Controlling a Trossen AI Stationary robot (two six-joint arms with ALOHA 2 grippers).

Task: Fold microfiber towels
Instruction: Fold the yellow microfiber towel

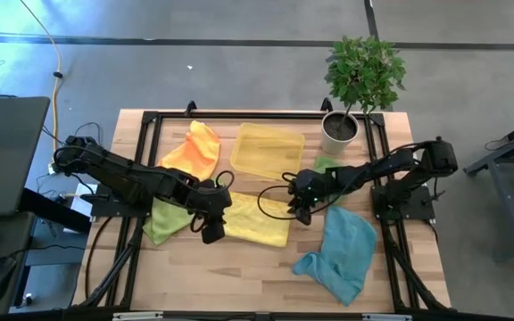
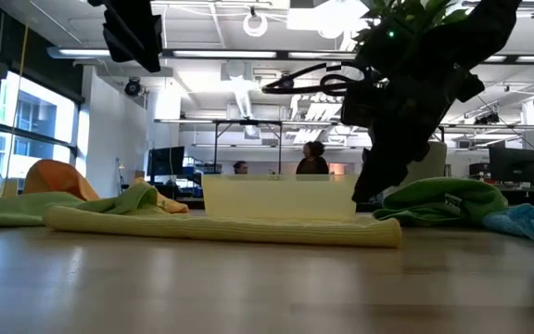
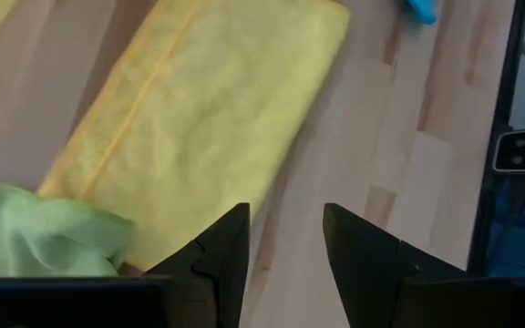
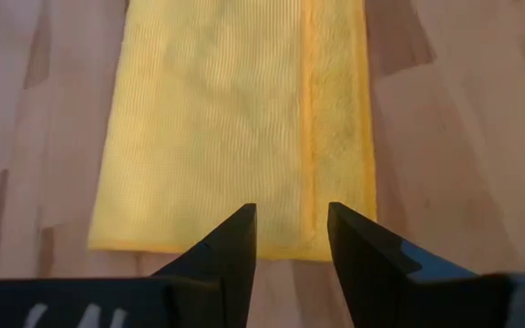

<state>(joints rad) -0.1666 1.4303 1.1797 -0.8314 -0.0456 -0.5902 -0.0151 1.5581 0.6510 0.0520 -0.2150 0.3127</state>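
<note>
Yellow microfibre, folded into a long flat rectangle, lies mid-table from above: the yellow towel (image 1: pixel 259 223) sits between the two grippers, the left gripper (image 1: pixel 213 234) at its left end and the right gripper (image 1: pixel 299 212) over its right end, neither holding any cloth. Around it lie the orange towel (image 1: pixel 194 150), a crumpled light green towel (image 1: pixel 166 219) under the left arm, another green towel (image 1: pixel 328 167) by the right arm, and the rumpled teal towel (image 1: pixel 339 252), well clear of both. The shallow yellow tray (image 1: pixel 267 150) and a potted plant (image 1: pixel 360 82) stand behind, on the pale wooden table (image 1: pixel 239 276). At table height the folded towel (image 2: pixel 221 228) is a low, soft, ribbed slab, with the right gripper (image 2: pixel 371 190) hanging just above its end. From the left wrist, the left gripper (image 3: pixel 286 239) shows a narrow gap between dark fingers over bare wood, the towel's edge (image 3: pixel 208 118) just beside it. From the right wrist, the right gripper (image 4: pixel 292 235) is likewise narrowly parted, poised over the towel's (image 4: pixel 226 118) short hem, its stitched border running lengthwise.
</note>
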